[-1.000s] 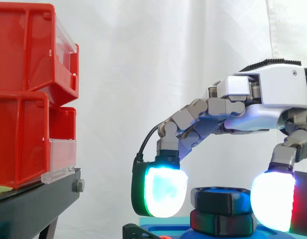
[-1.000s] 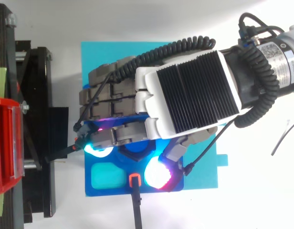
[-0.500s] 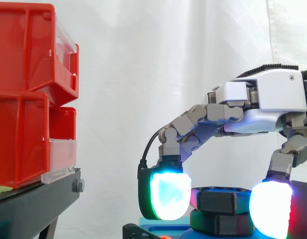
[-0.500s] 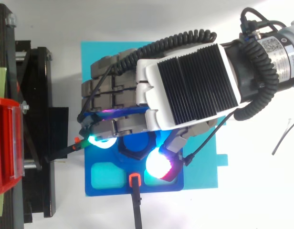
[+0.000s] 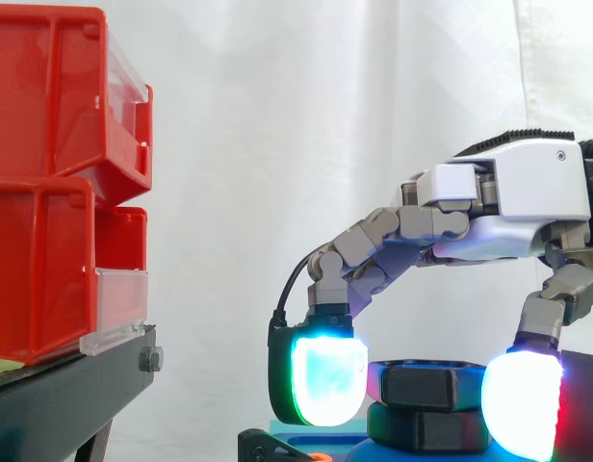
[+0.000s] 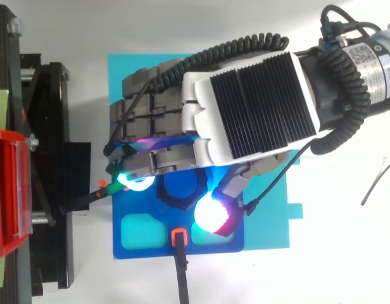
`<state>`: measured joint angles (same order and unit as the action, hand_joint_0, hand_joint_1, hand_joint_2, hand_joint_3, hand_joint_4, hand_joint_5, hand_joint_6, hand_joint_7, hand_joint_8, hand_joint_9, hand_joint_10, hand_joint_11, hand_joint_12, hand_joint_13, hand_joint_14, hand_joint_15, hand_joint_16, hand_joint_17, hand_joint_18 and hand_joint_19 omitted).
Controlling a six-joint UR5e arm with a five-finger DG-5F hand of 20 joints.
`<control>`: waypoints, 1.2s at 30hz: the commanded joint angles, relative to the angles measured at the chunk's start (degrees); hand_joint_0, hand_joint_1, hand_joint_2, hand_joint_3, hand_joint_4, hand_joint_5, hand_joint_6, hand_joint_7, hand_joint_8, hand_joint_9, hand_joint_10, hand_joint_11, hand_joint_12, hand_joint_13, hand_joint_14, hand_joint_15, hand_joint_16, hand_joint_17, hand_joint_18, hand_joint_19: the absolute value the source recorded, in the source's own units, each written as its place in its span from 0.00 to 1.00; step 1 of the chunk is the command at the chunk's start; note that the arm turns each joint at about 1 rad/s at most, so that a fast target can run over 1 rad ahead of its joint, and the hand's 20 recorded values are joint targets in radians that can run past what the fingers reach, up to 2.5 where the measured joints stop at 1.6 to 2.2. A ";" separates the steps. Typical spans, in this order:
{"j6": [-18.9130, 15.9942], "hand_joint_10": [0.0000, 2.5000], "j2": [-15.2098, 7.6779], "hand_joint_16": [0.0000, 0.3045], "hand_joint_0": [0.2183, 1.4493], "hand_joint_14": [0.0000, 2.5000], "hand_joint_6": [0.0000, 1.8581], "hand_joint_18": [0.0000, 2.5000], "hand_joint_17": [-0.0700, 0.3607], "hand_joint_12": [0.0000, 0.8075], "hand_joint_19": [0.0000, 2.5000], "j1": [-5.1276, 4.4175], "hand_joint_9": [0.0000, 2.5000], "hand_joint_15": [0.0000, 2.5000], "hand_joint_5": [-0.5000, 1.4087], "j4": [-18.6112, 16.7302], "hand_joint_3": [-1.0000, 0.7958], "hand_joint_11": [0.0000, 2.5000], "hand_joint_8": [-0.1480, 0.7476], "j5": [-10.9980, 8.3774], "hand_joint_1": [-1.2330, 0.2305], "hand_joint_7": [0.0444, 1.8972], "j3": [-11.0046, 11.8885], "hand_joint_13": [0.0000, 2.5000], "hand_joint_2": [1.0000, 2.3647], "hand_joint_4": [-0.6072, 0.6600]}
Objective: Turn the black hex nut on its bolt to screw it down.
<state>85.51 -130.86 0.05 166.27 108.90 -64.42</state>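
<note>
Currently pinching the black hex nut (image 5: 426, 387), low right of centre atop its bolt (image 6: 179, 183) on the blue fixture (image 6: 144, 252), curling the hand (image 5: 513, 188) so glowing pads (image 5: 325, 380) are pressing opposite sides, seemingly for twisting purchase; leaving the red bins (image 5: 56, 183) far left, before the white curtain (image 5: 277, 115).

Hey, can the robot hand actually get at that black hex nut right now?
Probably yes. The hand arches right over the black hex nut, its glowing pads down on opposite sides of it, seemingly against its flats. Nothing stands between them.
</note>
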 commanded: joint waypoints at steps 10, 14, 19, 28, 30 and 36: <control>0.09 0.00 0.07 0.20 0.13 0.00 0.30 0.21 0.48 0.43 0.13 0.04 0.25 0.10 0.18 0.11 0.28 0.07 0.45 0.00 0.38 0.54 0.00 0.24 0.00 0.65; -0.44 0.00 0.07 0.21 0.11 0.00 0.27 0.21 0.50 0.44 0.13 -0.58 0.25 0.10 0.18 0.11 0.28 0.07 0.46 -0.09 0.41 0.56 0.88 0.25 0.00 0.67; -0.35 0.00 0.43 0.21 0.10 0.00 0.27 0.21 0.50 0.45 0.13 -0.93 0.25 0.10 0.18 4.77 0.28 0.07 0.46 0.09 0.43 0.53 5.18 0.25 0.00 0.68; 3.96 0.00 0.87 0.21 0.11 0.00 0.27 0.21 0.50 0.45 0.13 -1.11 0.25 0.10 0.17 26.65 0.28 0.07 0.46 -1.76 0.45 0.52 15.12 0.24 0.00 0.67; 4.31 0.00 2.18 0.21 0.11 0.00 0.27 0.21 0.50 0.45 0.13 -1.19 0.25 0.10 0.17 29.47 0.28 0.07 0.46 -2.90 0.45 0.52 14.85 0.24 0.00 0.68; 4.14 0.00 7.28 0.21 0.12 0.00 0.27 0.21 0.50 0.45 0.13 -1.19 0.25 0.10 0.18 28.94 0.28 0.07 0.46 -3.43 0.46 0.52 8.79 0.24 0.00 0.67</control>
<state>89.70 -126.57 -1.07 191.66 105.71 -51.74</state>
